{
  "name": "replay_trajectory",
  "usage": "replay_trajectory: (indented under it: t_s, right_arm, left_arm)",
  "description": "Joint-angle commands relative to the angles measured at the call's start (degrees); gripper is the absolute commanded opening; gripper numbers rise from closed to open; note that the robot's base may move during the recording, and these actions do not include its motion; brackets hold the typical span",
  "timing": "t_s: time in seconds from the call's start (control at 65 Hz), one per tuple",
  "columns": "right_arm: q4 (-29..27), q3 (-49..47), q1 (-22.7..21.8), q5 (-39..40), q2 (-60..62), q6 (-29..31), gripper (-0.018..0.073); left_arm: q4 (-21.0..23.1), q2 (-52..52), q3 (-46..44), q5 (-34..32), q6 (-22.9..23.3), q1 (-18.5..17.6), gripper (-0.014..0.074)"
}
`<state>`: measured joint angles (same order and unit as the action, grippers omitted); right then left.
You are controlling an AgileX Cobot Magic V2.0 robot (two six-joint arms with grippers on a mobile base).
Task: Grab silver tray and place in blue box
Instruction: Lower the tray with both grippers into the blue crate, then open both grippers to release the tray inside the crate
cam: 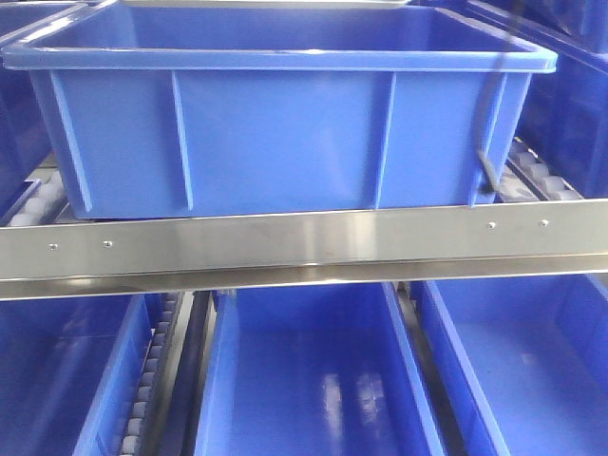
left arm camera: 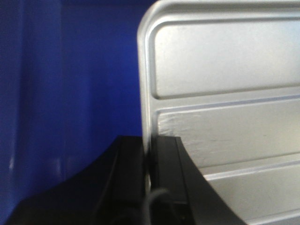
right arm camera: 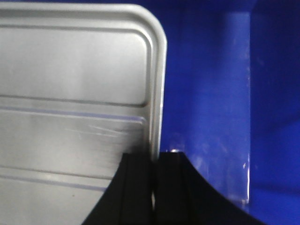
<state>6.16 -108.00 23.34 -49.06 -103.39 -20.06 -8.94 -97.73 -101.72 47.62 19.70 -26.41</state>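
Roller-rack shelving, steel rail (cam: pixel 285 242) across front, more blue bins below. Blue box (cam: pixel 275 133) sits on upper level. Silver tray not inside it yet. Left claw (left arm camera: pixel 149 183) clamped on tray's left rim, fingers either side of edge. Right claw (right arm camera: pixel 153 187) likewise pinched shut on right rim. Tray's ridges visible in both wrist views.

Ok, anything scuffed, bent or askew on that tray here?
Only light scratch marks on the dull silver metal tray, between its ridges, seen in both wrist views. Each claw, left and right, grips a side rim; nothing else stands out.
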Motion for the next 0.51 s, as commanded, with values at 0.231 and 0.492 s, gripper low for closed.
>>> replay_trajectory:
  t_s: [0.231, 0.492]
  right_arm:
    - [-7.87, -8.04, -0.16, 12.46, -4.90, 1.49, 0.0057]
    - [-7.46, -8.04, -0.23, 14.17, -6.34, 1.49, 0.0057]
  left_arm:
    - [11.07, -5.28, -4.68, -16.38, -2.08, 1.66, -0.0005]
    - [10.28, -7.13, -4.68, -18.01, -2.08, 1.76, -0.0006]
